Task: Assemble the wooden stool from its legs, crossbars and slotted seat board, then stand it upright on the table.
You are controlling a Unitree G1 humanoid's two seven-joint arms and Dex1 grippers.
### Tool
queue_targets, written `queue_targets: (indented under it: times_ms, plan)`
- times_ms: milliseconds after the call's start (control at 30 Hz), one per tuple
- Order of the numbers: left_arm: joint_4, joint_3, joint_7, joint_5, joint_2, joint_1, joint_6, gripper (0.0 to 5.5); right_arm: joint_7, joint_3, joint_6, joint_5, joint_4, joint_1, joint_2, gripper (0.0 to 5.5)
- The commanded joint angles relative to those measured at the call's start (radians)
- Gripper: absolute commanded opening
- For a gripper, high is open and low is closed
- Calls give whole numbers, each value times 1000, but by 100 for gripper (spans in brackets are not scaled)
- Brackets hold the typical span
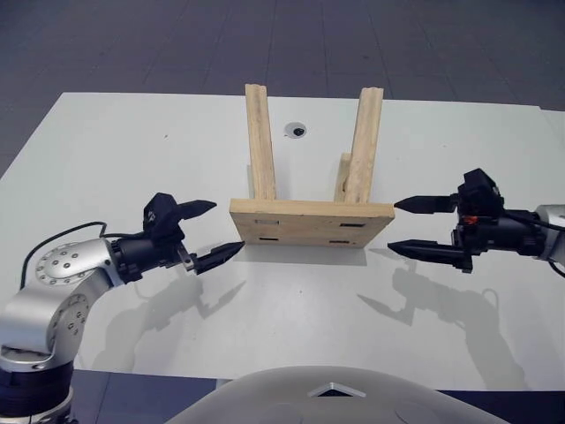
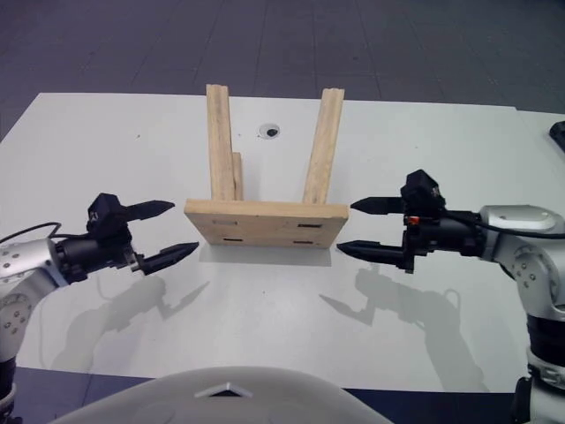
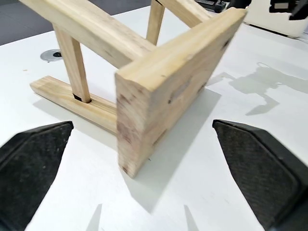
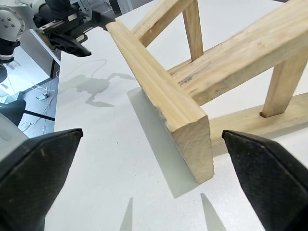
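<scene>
Left gripper [image 1: 228, 227] spread wide, empty, just off one end of the one stool [image 1: 309, 223] lying sideways on the table [image 1: 132, 141], seat board on edge, two legs [image 1: 260, 141] showing, pointing away; right gripper [image 1: 392, 225] likewise wide, empty, at the other end.

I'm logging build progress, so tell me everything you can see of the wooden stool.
The pale wooden stool looks assembled but lies on its side on the white table, not upright. Its slotted seat board stands on one edge, facing the robot; the legs run away from it, joined by short crossbars. The wood looks light and unfinished. Only the table touches it: the left gripper and right gripper flank the board, fingers open, clear of it.
</scene>
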Motion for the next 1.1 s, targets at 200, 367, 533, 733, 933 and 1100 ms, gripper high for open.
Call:
queue_targets:
  times_ms: [200, 367, 533, 733, 933, 1100]
  plan:
    - [175, -77, -32, 43, -56, -92, -133, 494, -18, 101, -95, -81, 173, -79, 68, 462]
    - [201, -74, -85, 8, -71, -96, -156, 413, -26, 133, -90, -81, 203, -119, 101, 386]
    - [241, -88, -113, 2, -86, -125, -176, 334, -22, 158, -75, -67, 201, -144, 126, 310]
    - [250, -89, -161, -36, -85, -138, -160, 233, 30, 156, -49, -36, 205, -148, 112, 227]
    - [241, -89, -256, -109, -40, -175, -90, 214, 114, 205, -4, -49, 217, -212, 58, 226]
    - [151, 16, -425, -477, 127, -280, 232, 188, 217, 217, 228, 85, 87, -360, -75, 219]
